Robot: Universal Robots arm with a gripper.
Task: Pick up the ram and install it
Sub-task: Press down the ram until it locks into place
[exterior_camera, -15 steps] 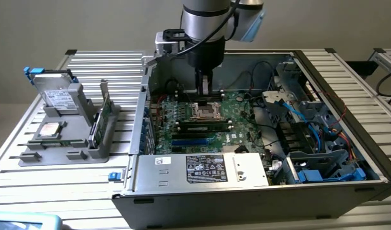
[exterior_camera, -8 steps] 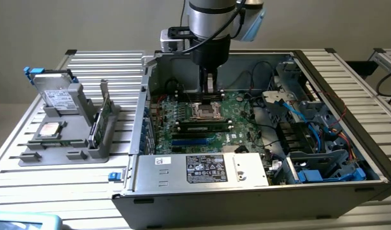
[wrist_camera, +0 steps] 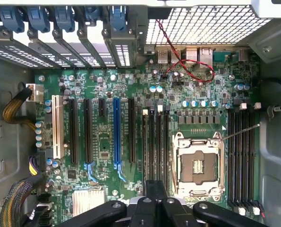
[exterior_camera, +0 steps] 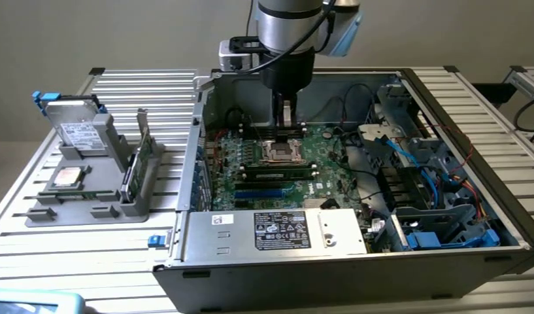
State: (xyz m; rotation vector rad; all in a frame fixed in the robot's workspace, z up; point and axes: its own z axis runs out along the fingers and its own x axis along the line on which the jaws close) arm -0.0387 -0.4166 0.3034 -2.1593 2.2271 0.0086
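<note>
On the slatted metal surface sits the open PC case, gripper closed tight with nothing visibly in it, hanging over the motherboard, where the ram sits in its slot.

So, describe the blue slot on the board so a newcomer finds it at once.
Inside the open grey metal computer case lies the green motherboard, with a row of long parallel expansion slots. The long blue plastic slot stands in that row; its neighbours are black slots.
</note>
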